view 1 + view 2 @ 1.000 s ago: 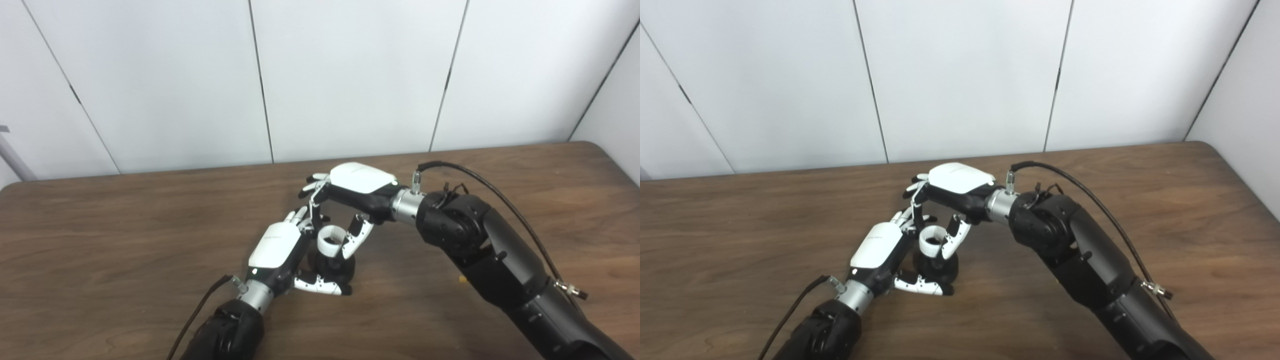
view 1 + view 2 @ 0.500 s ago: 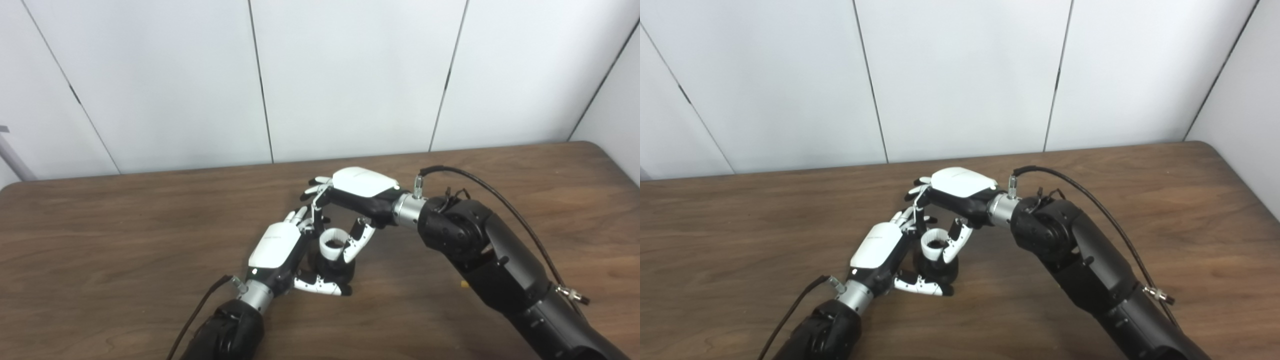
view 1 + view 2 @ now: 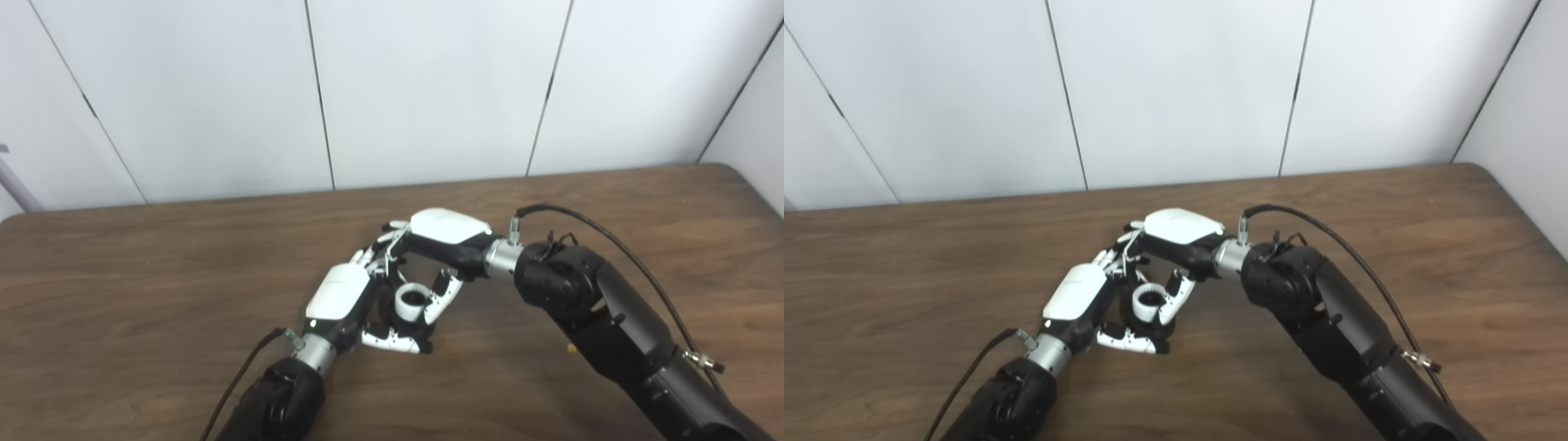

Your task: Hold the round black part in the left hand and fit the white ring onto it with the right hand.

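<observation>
Right robot hand (image 3: 442, 236) has lowered the gripped white ring (image 3: 411, 301) onto the left-held black part (image 3: 422, 331)

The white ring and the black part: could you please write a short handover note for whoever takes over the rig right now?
Left hand: shut on the round black part, low over the table.
Right hand: shut on the white ring, thumb and fingers pinching it.
Done: ring sits on top of the black part, opening upward.
Left: whether it is fully seated cannot be told; check, press down if needed, then release the right hand.
</observation>
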`<action>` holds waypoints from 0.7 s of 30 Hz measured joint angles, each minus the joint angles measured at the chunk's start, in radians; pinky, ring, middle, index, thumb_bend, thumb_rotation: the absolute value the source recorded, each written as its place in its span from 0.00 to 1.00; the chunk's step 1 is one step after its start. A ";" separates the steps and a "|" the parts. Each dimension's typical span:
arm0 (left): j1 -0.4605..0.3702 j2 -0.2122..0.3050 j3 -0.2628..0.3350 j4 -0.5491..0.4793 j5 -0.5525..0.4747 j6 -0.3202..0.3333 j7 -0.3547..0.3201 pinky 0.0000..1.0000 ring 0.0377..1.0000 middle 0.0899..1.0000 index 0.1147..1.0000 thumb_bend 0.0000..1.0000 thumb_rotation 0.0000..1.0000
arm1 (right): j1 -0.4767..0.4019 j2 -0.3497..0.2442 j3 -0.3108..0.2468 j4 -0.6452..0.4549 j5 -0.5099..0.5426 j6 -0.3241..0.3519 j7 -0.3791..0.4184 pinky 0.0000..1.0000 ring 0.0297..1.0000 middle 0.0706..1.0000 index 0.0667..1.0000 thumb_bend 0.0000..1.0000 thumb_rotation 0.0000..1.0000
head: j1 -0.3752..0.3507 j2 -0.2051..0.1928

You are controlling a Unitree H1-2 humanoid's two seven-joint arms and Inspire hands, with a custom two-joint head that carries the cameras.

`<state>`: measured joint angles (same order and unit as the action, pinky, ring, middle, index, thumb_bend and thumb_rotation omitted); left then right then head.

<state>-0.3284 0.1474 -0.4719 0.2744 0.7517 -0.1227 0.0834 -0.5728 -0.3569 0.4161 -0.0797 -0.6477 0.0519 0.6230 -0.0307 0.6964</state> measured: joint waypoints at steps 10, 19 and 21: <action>0.002 -0.001 0.001 -0.004 -0.001 -0.001 -0.007 1.00 1.00 0.86 0.41 0.52 0.05 | 0.016 0.002 -0.001 -0.007 0.000 0.003 -0.002 0.86 0.97 0.88 0.44 0.52 0.13 | 0.002 -0.003; 0.003 -0.001 0.002 -0.004 -0.001 -0.001 -0.008 1.00 1.00 0.85 0.41 0.52 0.05 | 0.017 0.008 0.001 -0.018 -0.006 0.067 0.032 0.89 1.00 1.00 0.82 1.00 0.33 | 0.002 -0.008; 0.003 -0.001 0.002 -0.004 -0.001 -0.001 -0.008 1.00 1.00 0.85 0.41 0.52 0.05 | 0.017 0.008 0.001 -0.023 -0.006 0.077 0.038 0.91 1.00 1.00 0.84 1.00 0.34 | 0.002 -0.008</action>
<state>-0.3259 0.1461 -0.4702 0.2709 0.7507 -0.1239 0.0753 -0.5559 -0.3488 0.4175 -0.1024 -0.6535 0.1292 0.6611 -0.0291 0.6888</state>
